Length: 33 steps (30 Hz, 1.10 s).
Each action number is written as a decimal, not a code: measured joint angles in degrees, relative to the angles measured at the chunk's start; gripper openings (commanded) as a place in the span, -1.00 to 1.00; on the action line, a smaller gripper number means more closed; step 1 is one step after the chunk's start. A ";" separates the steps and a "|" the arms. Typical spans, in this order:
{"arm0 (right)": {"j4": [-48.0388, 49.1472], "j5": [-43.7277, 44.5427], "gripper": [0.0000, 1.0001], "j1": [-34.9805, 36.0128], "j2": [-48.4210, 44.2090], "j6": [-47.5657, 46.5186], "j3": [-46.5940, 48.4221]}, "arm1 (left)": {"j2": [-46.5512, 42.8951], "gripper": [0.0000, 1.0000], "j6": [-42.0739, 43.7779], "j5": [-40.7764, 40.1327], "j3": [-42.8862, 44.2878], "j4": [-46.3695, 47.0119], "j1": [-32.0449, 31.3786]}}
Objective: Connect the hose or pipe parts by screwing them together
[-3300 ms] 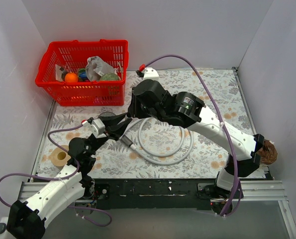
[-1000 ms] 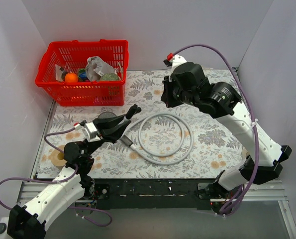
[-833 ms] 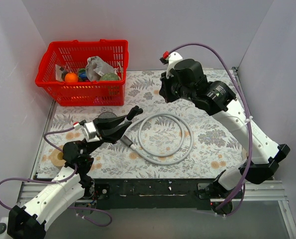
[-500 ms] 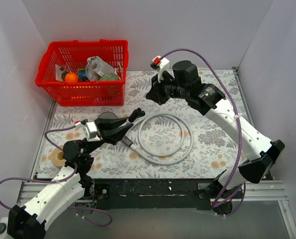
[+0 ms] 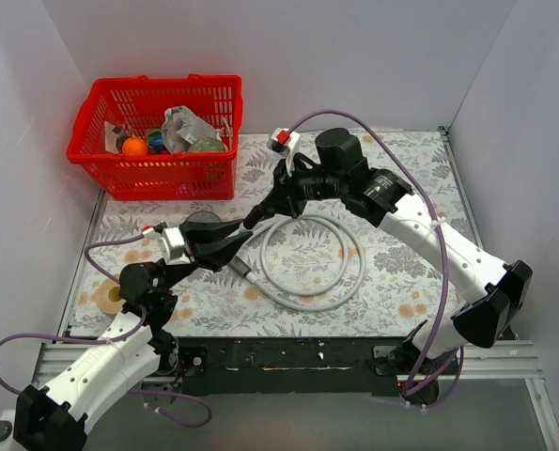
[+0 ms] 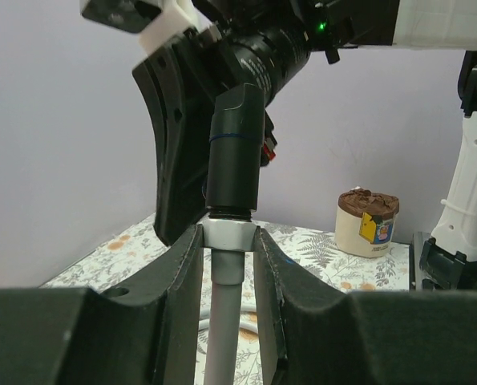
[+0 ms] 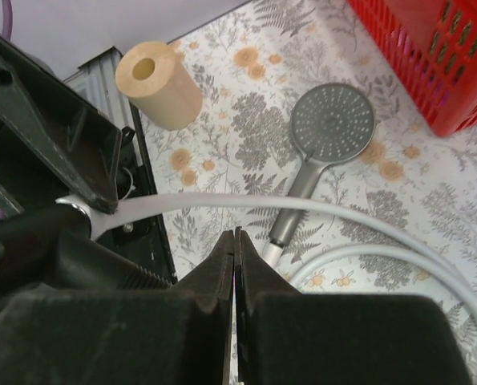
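**On the floral mat: hose end clamped in the left gripper**

Near the middle of the floral mat [image 5: 401, 188] the whitish-grey shower hose [image 5: 361, 258] lies in a loop. One end rises leftward into the left gripper [image 5: 237, 235], whose fingers [image 6: 182, 273] sit narrow, clamped on the hose's metal end nut [image 6: 226, 235]. A black cylindrical piece [image 6: 234, 152] stands upright on that nut. The right gripper [image 7: 234, 237], fingers pressed together and holding nothing, hangs just beside the black piece; whether it touches it I cannot tell. The grey shower head [image 7: 332, 120] lies face up on the mat below the left gripper, its handle pointing toward the loop. A tan tape roll [image 5: 110, 299] stands at the mat's near left corner and a red basket [image 5: 157, 174] at the far left. A cream tub with a brown top [image 6: 368, 220] stands by the right arm.
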 measured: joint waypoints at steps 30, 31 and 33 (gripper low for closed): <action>1.84 1.20 -0.97 3.80 -8.87 3.10 -8.94 | 0.17 -1.00 0.90 -1.16 0.46 -0.57 -0.02; 1.84 1.53 -0.97 4.02 -9.44 3.17 -9.11 | 0.17 -1.00 0.92 -1.25 0.46 -0.63 -0.02; 1.81 2.45 -0.97 4.92 -10.64 3.48 -9.18 | 0.17 -1.00 0.94 -1.29 0.48 -0.72 -0.02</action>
